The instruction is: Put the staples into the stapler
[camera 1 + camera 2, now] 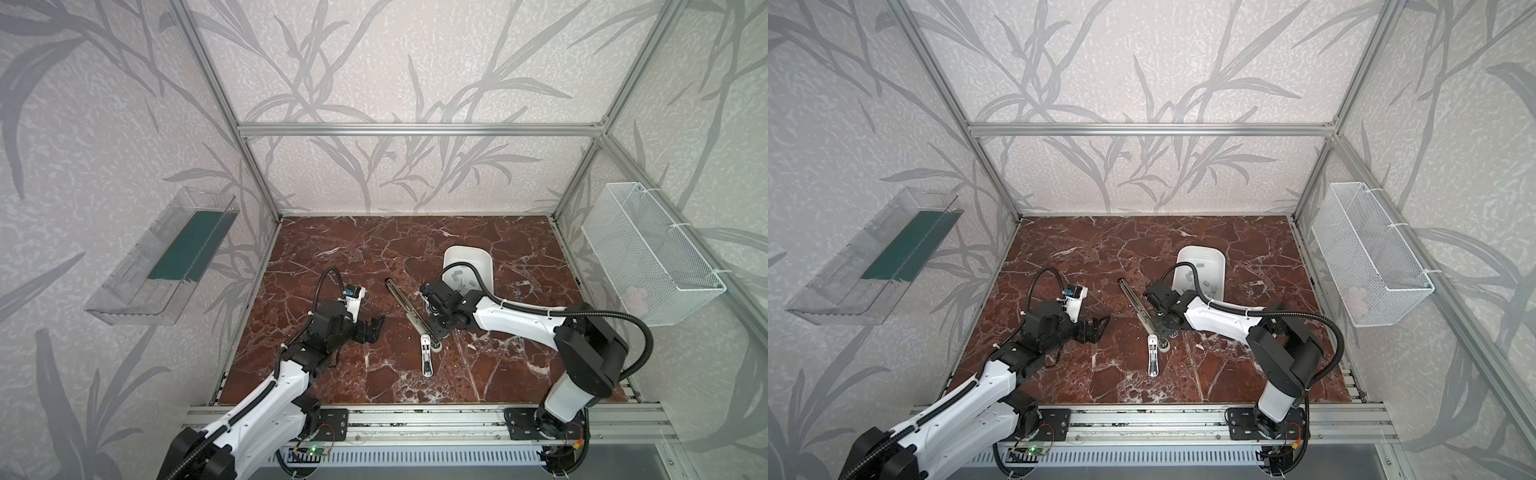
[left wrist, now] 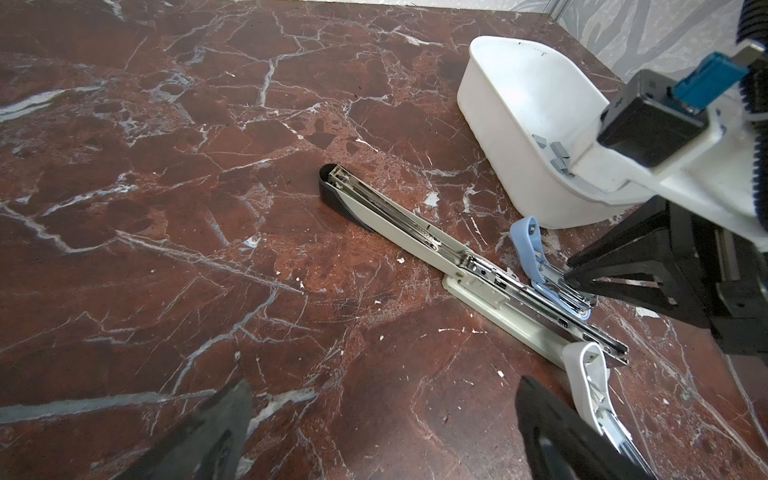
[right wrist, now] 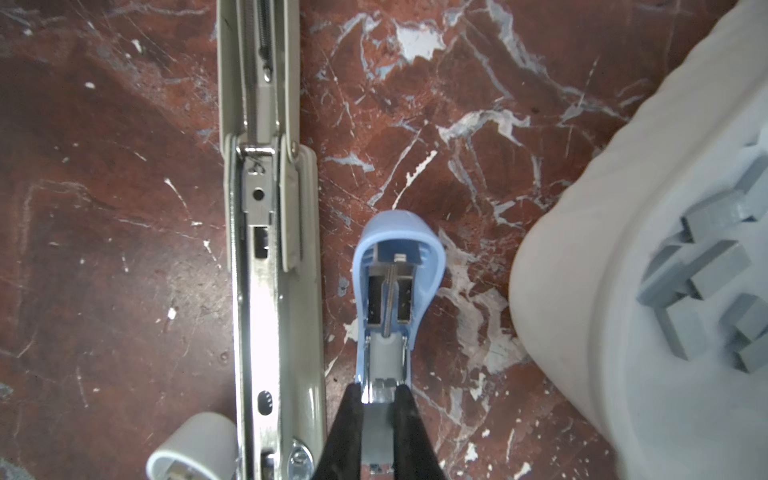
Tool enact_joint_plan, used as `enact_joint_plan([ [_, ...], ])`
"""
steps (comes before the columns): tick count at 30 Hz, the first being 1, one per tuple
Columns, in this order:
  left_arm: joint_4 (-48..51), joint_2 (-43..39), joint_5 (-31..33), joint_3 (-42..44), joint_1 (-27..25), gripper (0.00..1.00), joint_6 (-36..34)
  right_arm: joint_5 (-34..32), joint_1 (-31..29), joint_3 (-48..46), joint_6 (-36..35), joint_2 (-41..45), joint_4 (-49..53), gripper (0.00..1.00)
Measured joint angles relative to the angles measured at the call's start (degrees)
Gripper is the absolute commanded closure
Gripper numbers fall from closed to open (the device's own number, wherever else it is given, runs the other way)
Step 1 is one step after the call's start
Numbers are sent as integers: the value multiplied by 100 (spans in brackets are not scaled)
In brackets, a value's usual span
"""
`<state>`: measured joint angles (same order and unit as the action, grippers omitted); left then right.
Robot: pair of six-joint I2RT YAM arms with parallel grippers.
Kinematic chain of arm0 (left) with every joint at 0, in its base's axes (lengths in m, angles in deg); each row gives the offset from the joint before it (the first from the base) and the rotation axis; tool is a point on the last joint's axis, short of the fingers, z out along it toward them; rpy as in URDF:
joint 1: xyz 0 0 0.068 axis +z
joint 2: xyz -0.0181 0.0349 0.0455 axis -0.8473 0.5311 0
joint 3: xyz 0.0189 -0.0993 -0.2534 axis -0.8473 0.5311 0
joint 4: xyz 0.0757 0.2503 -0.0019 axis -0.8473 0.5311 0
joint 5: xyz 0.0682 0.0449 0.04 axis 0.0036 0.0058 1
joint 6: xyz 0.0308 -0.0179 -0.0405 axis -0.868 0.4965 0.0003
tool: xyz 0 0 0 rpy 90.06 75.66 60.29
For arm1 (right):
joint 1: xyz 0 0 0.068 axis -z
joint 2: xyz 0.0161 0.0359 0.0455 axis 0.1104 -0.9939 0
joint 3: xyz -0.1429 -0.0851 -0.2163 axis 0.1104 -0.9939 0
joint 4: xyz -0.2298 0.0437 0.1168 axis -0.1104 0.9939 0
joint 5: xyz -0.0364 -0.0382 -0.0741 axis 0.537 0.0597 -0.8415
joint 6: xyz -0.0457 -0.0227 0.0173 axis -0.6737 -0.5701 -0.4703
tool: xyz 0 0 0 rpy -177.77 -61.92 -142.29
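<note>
Right gripper (image 3: 377, 392) is pinched shut on a small grey staple strip (image 3: 376, 430). The strip's long axis runs in line with the fingers and with the blue stapler (image 3: 399, 270) below it. The strip sits at the metal channel end (seated or just above, can't tell).

The blue stapler is flipped open, its rounded lid end pointing away from the gripper, with the spring and two dark slots showing. It lies parallel to the long-reach stapler (image 3: 266, 208), which is also opened flat and runs diagonally from far-left to near-right in a top view (image 1: 405, 305).

The rest of the staples (image 3: 706, 266) are matte grey blocks, jumbled at mixed angles in the white bin (image 3: 561, 291).

The blue stapler lies between the long-reach stapler and the bin, with a strip of bare marble on each side and touching neither. A white mini stapler (image 1: 427, 359) lies at the near end of the long one.

Left gripper (image 1: 376, 328) has its jaws wide and holds nothing, hovering left of the long-reach stapler. The marble table (image 1: 332, 249) is bare on its left and far parts.
</note>
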<state>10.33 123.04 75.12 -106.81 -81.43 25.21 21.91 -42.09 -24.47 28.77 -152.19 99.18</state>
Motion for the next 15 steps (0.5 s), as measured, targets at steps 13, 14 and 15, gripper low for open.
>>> enact_joint_plan([
  [13,0,0,0,0,0,1,0,-35,0,0,0,-212,20,95],
  [14,0,-2,0,0,0,1,0,-39,0,0,0,-212,22,96],
  [15,0,0,0,0,0,1,0,-42,-2,0,-2,-212,22,95],
])
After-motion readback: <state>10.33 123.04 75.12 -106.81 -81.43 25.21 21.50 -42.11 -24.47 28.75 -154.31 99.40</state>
